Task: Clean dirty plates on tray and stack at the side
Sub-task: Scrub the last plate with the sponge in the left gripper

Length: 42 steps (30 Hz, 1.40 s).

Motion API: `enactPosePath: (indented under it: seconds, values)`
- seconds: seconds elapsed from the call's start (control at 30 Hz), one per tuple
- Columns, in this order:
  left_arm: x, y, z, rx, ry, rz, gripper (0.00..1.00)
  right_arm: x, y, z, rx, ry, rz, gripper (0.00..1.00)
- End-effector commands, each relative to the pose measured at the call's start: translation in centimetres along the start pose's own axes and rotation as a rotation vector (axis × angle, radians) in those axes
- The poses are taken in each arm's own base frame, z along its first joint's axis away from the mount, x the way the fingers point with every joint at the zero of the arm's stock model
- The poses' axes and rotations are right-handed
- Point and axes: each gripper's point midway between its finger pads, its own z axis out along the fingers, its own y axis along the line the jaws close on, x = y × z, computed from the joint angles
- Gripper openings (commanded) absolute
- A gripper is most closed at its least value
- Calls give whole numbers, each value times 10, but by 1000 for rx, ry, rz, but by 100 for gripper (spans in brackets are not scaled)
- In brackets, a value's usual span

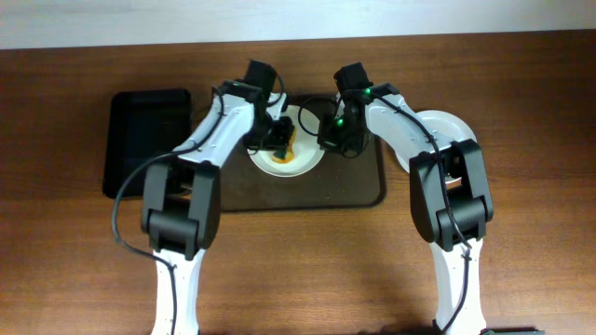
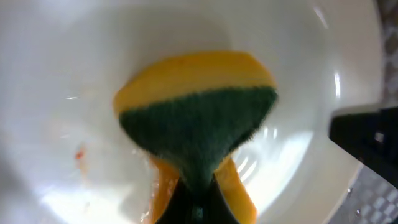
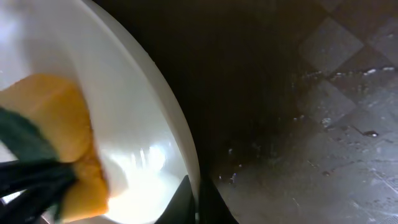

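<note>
- Your left gripper [image 1: 278,140] is closed tight on a yellow and green sponge [image 2: 199,118], and the sponge is down inside the white plate [image 2: 56,68].
- This plate lies on the dark brown tray [image 1: 358,186], a little left of its middle, toward the far rim.
- A small orange smear [image 2: 79,153] shows on the plate, left of the sponge.
- Your right gripper [image 3: 196,202] pinches the right rim of the plate; its fingers are almost together, one on each side of the rim.
- A second plate [image 1: 449,126] lies on the table to the right of the tray, partly under the right arm.
- A smaller black tray [image 1: 149,140] lies to the left.
</note>
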Motion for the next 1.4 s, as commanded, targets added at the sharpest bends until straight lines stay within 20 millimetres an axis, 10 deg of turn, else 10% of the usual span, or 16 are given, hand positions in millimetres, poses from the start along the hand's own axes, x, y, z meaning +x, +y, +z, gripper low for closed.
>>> enactPosePath:
  seconds: [0.0, 0.23, 0.43, 0.63, 0.8, 1.0, 1.13, 1.37]
  values:
    - [-4, 23, 8, 0, 12, -84, 1, 6, -1, 8, -3, 24, 4, 4]
    - [-35, 33, -1, -13, -102, -70, 1, 5, -1, 8, -4, 21, -13, 4]
    - [3, 14, -1, 99, 59, -50, 1, 5, -1, 8, -5, 21, -17, 4]
    - [-29, 29, -1, 25, -75, -22, 1, 5, 0, 8, -5, 21, -21, 4]
    - [8, -7, -6, 233, 85, -40, 1, 6, -1, 8, -4, 24, -20, 4]
    - [-61, 55, -7, -99, -213, -66, 1, 6, -1, 8, -4, 25, -20, 4]
    - [-24, 70, -4, -184, -70, -102, 1, 6, -1, 8, -4, 23, -21, 4]
    - [24, -10, -11, 299, 145, 0, 1, 6, -1, 8, -3, 25, -23, 4]
